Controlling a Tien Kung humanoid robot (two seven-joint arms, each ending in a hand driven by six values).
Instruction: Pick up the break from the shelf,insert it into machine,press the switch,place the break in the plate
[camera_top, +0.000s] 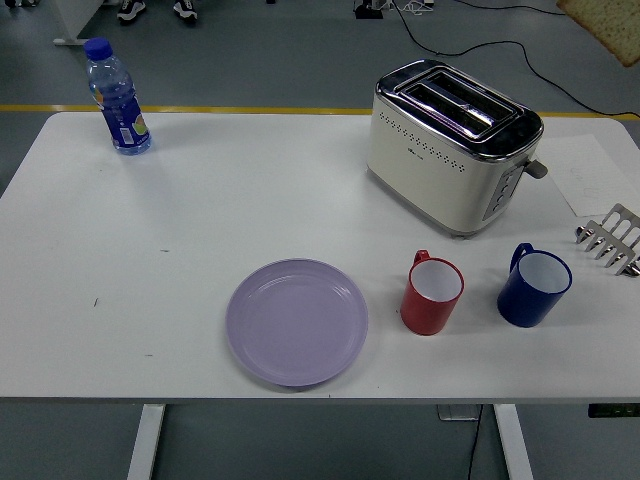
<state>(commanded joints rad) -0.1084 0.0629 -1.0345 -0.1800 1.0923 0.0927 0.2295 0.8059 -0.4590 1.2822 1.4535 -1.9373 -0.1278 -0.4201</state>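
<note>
The only part of a body in view is a pair of shoes at the picture's top left edge, dark on the uppers with paler soles, their upper parts cut off by the frame, details too small to tell.

A slice of bread is cut off at the top right corner; the metal rack runs past the right edge.
</note>
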